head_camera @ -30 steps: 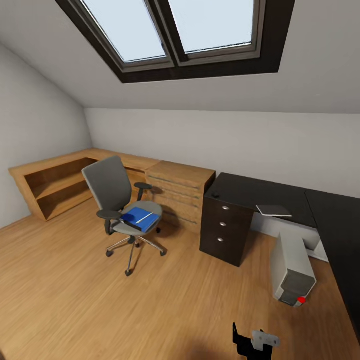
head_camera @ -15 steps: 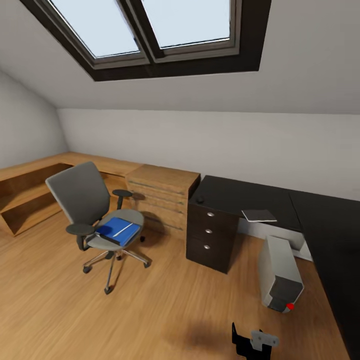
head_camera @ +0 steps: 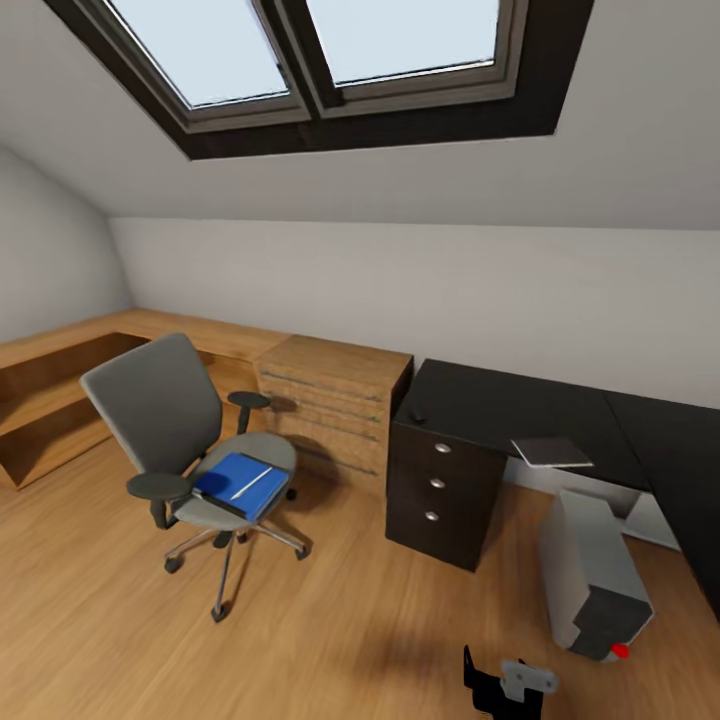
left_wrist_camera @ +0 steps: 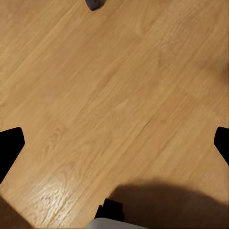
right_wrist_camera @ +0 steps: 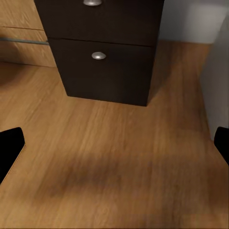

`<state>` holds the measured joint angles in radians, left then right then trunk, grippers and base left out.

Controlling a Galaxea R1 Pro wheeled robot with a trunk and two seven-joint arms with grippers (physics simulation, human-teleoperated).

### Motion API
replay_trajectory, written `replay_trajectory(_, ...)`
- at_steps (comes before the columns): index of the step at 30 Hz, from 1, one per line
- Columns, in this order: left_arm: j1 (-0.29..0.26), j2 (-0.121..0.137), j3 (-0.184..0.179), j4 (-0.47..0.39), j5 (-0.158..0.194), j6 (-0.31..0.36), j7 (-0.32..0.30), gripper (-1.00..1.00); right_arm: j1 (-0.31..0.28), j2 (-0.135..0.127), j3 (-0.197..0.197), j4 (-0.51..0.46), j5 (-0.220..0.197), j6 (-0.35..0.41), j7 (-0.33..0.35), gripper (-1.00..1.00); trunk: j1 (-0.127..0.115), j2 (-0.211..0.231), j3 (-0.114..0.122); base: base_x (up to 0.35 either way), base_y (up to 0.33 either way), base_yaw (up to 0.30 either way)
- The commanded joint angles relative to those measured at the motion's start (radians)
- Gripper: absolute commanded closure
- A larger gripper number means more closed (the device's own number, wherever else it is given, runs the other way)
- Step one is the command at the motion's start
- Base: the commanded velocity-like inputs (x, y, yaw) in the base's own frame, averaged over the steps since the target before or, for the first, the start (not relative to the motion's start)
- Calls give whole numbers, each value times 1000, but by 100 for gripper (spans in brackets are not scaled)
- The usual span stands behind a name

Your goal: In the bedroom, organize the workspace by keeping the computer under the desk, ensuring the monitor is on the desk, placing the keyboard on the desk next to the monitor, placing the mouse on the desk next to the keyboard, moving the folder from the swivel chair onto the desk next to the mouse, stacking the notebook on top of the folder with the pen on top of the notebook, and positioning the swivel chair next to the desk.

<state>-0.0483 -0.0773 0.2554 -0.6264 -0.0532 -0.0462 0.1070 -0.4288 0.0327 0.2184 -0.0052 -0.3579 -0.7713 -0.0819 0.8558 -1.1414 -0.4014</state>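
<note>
The whole head view is sliding rightward and dipping against half a second back, so the camera is moving, not the furniture; the chair point(head_camera: 190, 450) and desk point(head_camera: 520, 405) are sitting where they were. The folder point(head_camera: 238, 484) is lying flat on the chair seat with a thin pale pen point(head_camera: 250, 482) resting on it. It is looking stiff, light and smooth-faced, so pinching an overhanging edge near the dark spine seems safest; the pen is likely to roll off if tilted. The computer point(head_camera: 595, 570) is standing on the floor point(left_wrist_camera: 114, 105) beside the drawers point(right_wrist_camera: 105, 62). Both wrist views are showing dark fingertips at opposite edges, so both pairs of fingers are spread wide, holding nothing.
</note>
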Motion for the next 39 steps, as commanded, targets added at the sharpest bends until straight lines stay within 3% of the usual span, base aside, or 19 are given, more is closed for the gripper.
replay_trajectory(1, -1, -1, 4, 1, -6, -3, 0, -100, -1, 0, 9, 1, -1, -2, -8, -100, 1, -1, -1, 312, 110, -1)
replay_trajectory(13, -1, -2, 4, 1, -7, -5, 1, -100, 0, 1, 9, 12, 1, -4, -7, -100, 1, -1, 4, 325, 19, -124)
replay_trajectory(24, -1, -1, 4, -1, -5, -7, -1, -100, 0, 2, 9, 13, 1, -3, -8, -100, -42, 76, 38, 290, 0, -8)
replay_trajectory(39, -1, -2, 4, -25, -1, -6, -1, -100, 0, 1, 9, 13, 1, -3, -8, -100, -99, 181, 85, 14, 0, 0)
